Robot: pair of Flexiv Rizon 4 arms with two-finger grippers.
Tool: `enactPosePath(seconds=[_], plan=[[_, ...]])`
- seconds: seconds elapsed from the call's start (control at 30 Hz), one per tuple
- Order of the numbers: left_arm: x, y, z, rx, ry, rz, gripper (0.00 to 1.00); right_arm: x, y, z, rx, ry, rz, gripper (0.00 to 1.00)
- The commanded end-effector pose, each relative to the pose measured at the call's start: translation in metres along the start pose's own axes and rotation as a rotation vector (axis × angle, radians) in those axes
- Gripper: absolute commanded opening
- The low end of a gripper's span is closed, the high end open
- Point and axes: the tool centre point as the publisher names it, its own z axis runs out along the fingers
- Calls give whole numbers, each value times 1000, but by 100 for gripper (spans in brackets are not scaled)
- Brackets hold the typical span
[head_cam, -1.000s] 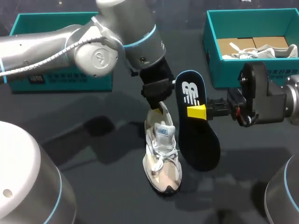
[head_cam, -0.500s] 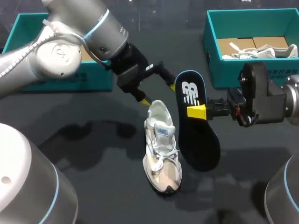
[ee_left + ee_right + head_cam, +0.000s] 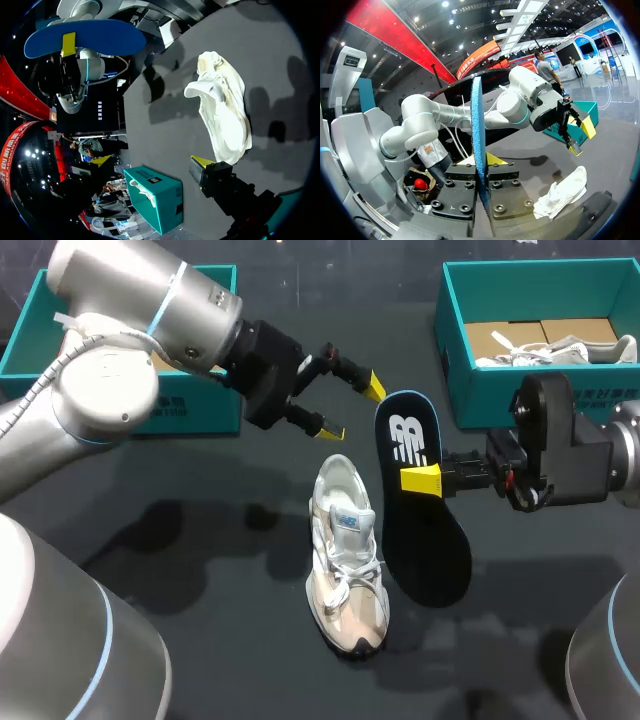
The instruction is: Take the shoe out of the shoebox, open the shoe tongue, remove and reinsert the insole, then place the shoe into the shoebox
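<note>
The pale sneaker (image 3: 347, 570) is sitting upright on its sole on the dark table (image 3: 200, 570), nearest the robot, with its toe pointing toward the robot and its heel opening facing away. Its laces are lying loosely across the top, and the tongue with its blue label is showing just behind them. In the left wrist view the sneaker (image 3: 222, 115) is lying ahead of that arm's own fingers, apart from them.

Just beside the sneaker, on its right, the dark blue insole (image 3: 420, 510) is hanging with its printed face turned up toward the head camera. The right gripper (image 3: 420, 480) is clamping it at about mid-length, coming in from the right. The right wrist view is showing the insole (image 3: 479, 150) edge-on, pinched between the two finger blocks. Its near end is clear of the table.

Farther back, the left gripper (image 3: 352, 410) is hovering beyond the sneaker's heel with its yellow tips spread apart and nothing between them.

At the far left, the left shoebox (image 3: 120, 410) is standing partly behind the left arm. At the far right, the right shoebox (image 3: 455, 340) is holding a cardboard insert (image 3: 520, 335) and a second sneaker (image 3: 560, 350).
</note>
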Motion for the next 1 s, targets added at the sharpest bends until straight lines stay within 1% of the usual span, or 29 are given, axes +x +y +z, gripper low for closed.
enactPosePath(seconds=[0.03, 0.17, 0.2, 0.23, 0.27, 0.3, 0.43, 0.5, 0.57, 0.6, 1.0], plan=[[-1, -15, -6, -49, -172, 37, 100, 1, -1, 1, 0, -3, 1, 0], [-8, -16, -10, -77, -244, 71, 100, -22, 5, -6, 3, 40, 62, 0], [-10, -15, -12, -89, -259, 73, 100, -32, 6, -10, 1, 51, 108, 0], [-11, -15, -12, -93, -268, 80, 100, -39, 8, -13, 11, 54, 123, 0], [-12, -14, -14, -110, -284, 80, 100, -44, 9, -15, 7, 62, 134, 0], [-13, -13, -16, -110, -306, 83, 100, -54, 10, -20, -2, 75, 162, 0], [-17, -11, -27, -159, -374, 88, 100, -81, 16, -34, -11, 99, 236, 0], [-21, -9, -32, -168, -410, 71, 100, -93, 19, -40, 2, 103, 266, 0], [-26, -9, -36, -160, -432, 58, 100, -105, 18, -46, -15, 127, 314, 0], [-26, -9, -36, -160, -432, 58, 100, -109, 17, -49, -11, 119, 325, 0], [-26, -9, -36, -160, -432, 58, 100, -109, 17, -49, -11, 119, 325, 0]])
